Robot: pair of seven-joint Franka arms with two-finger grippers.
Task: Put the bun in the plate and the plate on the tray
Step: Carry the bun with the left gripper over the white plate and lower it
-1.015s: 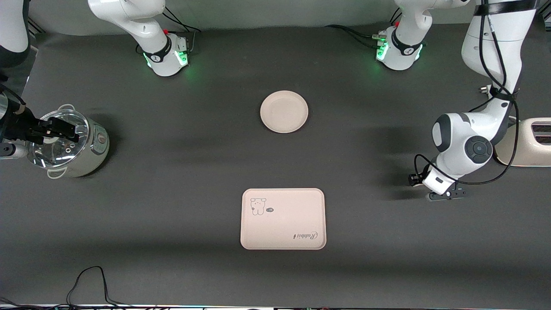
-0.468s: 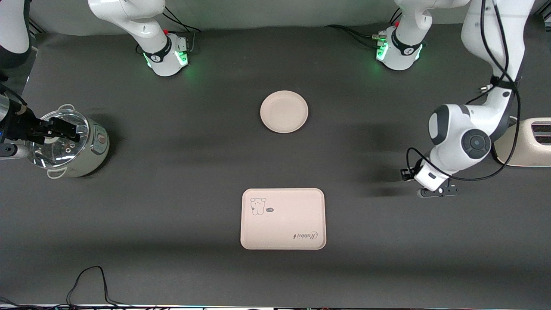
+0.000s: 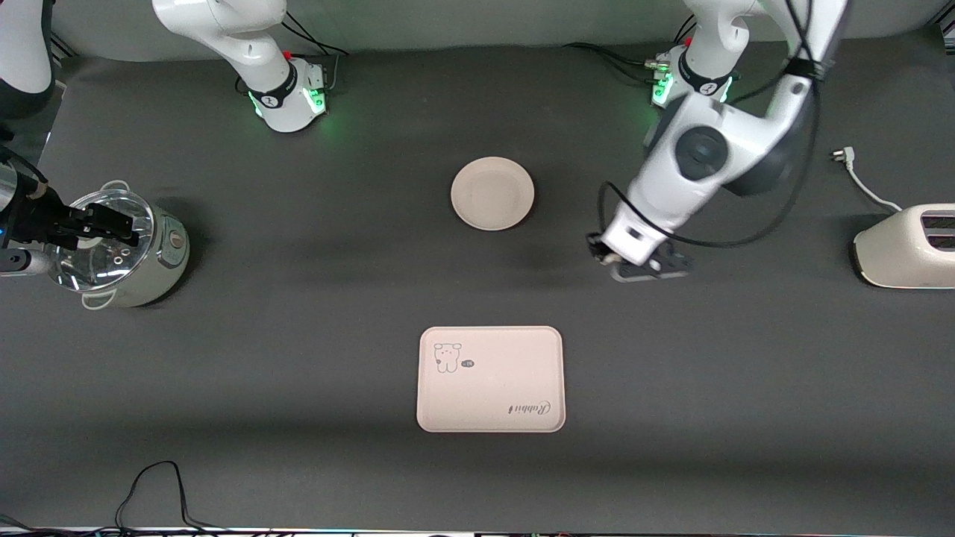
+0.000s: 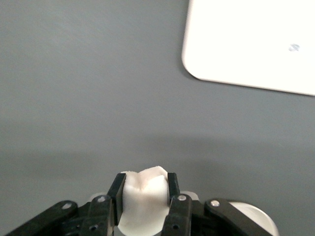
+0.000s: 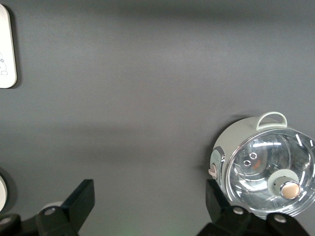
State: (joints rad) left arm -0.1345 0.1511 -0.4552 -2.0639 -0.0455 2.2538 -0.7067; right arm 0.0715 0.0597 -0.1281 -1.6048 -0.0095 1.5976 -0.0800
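My left gripper (image 3: 647,267) is up over the bare table, between the plate and the left arm's end. In the left wrist view it (image 4: 145,180) is shut on the small white bun (image 4: 144,196). The bun is hidden in the front view. The round cream plate (image 3: 492,193) is empty and lies in the middle, nearer the robot bases. The rectangular tray (image 3: 490,379) with the animal print lies nearer the front camera; its corner shows in the left wrist view (image 4: 246,44). My right gripper (image 3: 112,226) waits open and empty over the pot (image 5: 150,196).
A pot with a glass lid (image 3: 119,250) stands at the right arm's end. A cream toaster (image 3: 906,246) with a loose plug cable (image 3: 858,175) stands at the left arm's end. A black cable (image 3: 157,485) lies at the front edge.
My left arm has swung with the bun from beside the toaster toward the middle, and is still moving toward the plate. The right arm has not moved.
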